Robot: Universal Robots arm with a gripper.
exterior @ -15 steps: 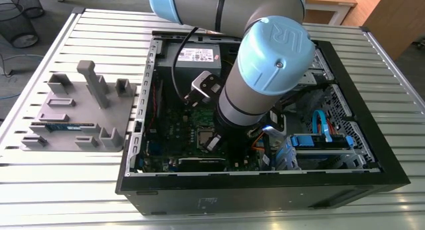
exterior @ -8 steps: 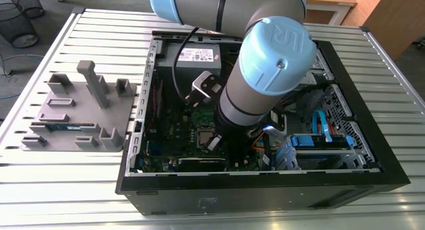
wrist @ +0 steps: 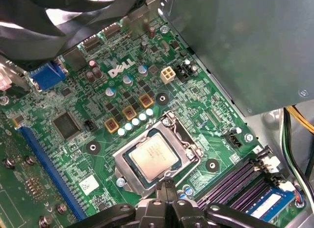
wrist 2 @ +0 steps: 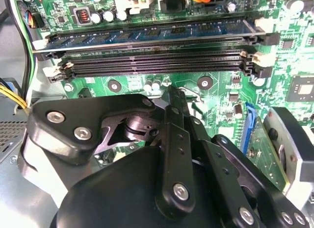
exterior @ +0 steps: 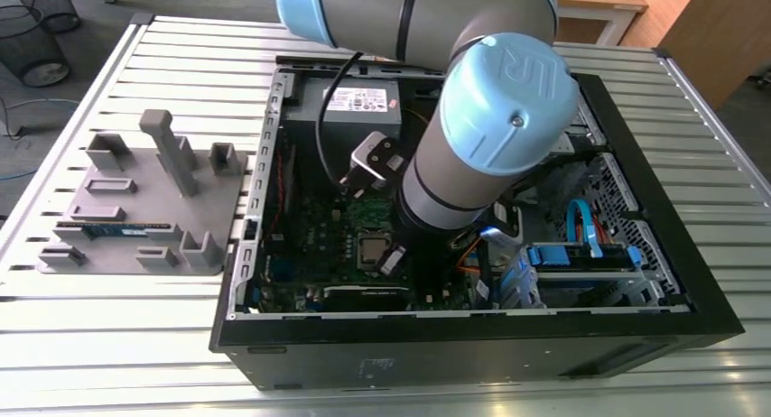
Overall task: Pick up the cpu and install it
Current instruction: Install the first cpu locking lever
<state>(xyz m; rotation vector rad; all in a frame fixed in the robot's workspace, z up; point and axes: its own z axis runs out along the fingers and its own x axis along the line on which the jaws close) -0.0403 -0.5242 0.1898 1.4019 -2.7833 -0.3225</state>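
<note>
The cpu, a small square chip with a silver-grey top, lies flat in its socket on the green motherboard. In the first wrist view my gripper hovers just beside the socket's edge, its two black fingers pressed together with nothing between them. In the second wrist view the shut gripper points at the board near the black memory slots. In the exterior view the cpu sits in the open computer case, right beside the arm reaching down into it.
A grey fixture plate with upright blocks stands on the slatted table at the exterior view's left, with a blue-green memory stick lying on it. Inside the case are a power supply, drive bays and cables. One memory stick sits in a slot.
</note>
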